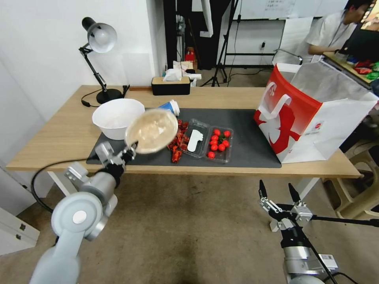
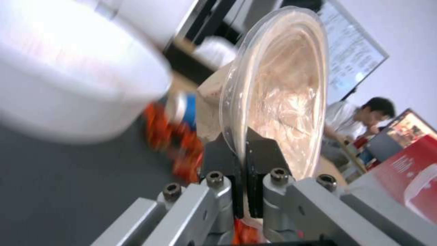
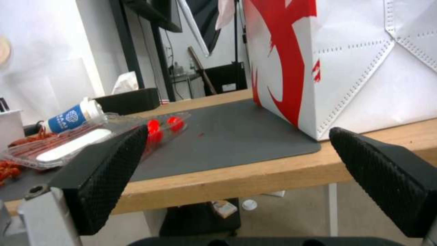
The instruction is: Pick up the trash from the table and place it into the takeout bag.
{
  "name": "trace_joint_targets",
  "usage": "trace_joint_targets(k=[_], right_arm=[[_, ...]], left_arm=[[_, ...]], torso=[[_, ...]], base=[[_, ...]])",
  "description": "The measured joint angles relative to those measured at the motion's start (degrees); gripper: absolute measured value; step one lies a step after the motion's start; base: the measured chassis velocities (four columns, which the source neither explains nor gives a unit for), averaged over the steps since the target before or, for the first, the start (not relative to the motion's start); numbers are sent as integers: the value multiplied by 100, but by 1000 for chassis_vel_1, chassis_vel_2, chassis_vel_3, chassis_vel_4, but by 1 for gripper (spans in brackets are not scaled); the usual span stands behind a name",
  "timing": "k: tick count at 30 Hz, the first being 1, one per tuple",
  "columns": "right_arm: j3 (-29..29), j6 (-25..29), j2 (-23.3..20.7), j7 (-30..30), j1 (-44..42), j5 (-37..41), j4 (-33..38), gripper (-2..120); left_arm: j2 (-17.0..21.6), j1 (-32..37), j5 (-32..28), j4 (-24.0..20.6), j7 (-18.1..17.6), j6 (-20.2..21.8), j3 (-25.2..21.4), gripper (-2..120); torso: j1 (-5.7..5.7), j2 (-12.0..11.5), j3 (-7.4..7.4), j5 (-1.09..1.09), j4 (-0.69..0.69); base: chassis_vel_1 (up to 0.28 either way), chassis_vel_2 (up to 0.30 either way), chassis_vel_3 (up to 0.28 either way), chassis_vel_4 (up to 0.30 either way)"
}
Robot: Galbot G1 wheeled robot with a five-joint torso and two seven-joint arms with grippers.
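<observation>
My left gripper is shut on the rim of a round tan bowl, held tilted in the air above the left part of the dark grey mat; the left wrist view shows the bowl pinched between the black fingers. On the mat lie a blue-and-white paper cup, red scraps, and a clear tray next to a clear box of red tomatoes. The takeout bag stands open at the table's right end. My right gripper hangs open in front of the table's front edge.
A white bowl sits at the mat's left end, just behind the held bowl. A desk lamp and a black tissue box stand at the back of the table. A chair stands right of the table.
</observation>
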Motion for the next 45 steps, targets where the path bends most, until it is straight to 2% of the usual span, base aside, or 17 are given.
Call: trace_joint_targets(k=[3,6,7,10,14,15,16,18,19,22,23,27,28,30,35,43,45], right_arm=[[12,-66,9,-2,-14,-10,121,100],[17,-101,40,-2,-22,-28,181,100],[17,-101,40,-2,-22,-28,181,100],[5,-132,91,-6,-56,-122,223,100],[9,-158,129,-9,-73,-180,261,100],[27,-200,159,-10,-93,-208,303,100],[27,-200,159,-10,-93,-208,303,100],[58,-235,194,-10,-126,-241,348,100],[58,-235,194,-10,-126,-241,348,100],[63,-241,273,-9,-167,-342,375,100],[63,-241,273,-9,-167,-342,375,100],[-1,-260,368,-10,-176,-491,376,100],[-1,-260,368,-10,-176,-491,376,100],[-31,-262,414,-9,-175,-565,363,100],[-40,-263,436,-8,-173,-583,290,100],[-14,-263,423,-1,-171,-569,230,100],[1,-258,417,1,-186,-557,204,100]], left_arm=[[418,-443,128,174,374,-550,451,0],[675,-846,124,350,563,-772,821,0],[675,-846,124,350,563,-772,821,0],[897,-1907,119,755,635,-964,1485,0],[890,-2595,102,1018,607,-989,1925,0],[810,-3164,69,1259,580,-994,2293,0],[810,-3164,69,1259,580,-994,2293,0],[616,-3957,54,1677,562,-998,2942,0],[616,-3957,54,1677,562,-998,2942,0],[132,-4919,113,2374,560,-1034,3808,0],[132,-4919,113,2374,560,-1034,3808,0],[-556,-5642,244,3121,573,-1079,4474,0],[-556,-5642,244,3121,573,-1079,4474,0],[-1115,-6104,564,3682,657,-1057,4871,0],[-1725,-6583,964,4244,900,-1012,5302,0],[-1819,-6789,1539,4489,1238,-967,5622,0],[-1744,-6815,1966,4565,1505,-984,5734,0]], torso=[[0,0,1,0,1],[0,0,1,-1,1],[0,0,1,-1,1],[0,0,1,1,-1],[1,-1,1,0,0],[1,0,0,3,0],[1,0,0,3,0],[0,0,2,-2,1],[0,0,2,-2,1],[1,-1,2,0,-1],[1,-1,2,0,-1],[1,-1,1,1,-1],[1,-1,1,1,-1],[1,-1,2,3,-3],[0,0,0,2,-1],[0,-1,0,0,1],[0,-1,0,0,1]], base=[[0,0,0,0],[0,0,0,0],[0,0,0,0],[0,0,0,0],[0,0,0,0],[0,0,0,0],[0,0,0,0],[0,0,0,0],[0,0,0,0],[0,0,0,0],[0,0,0,0],[0,0,0,0],[0,0,0,0],[0,0,0,0],[0,0,0,0],[0,0,0,0],[0,0,0,0]])
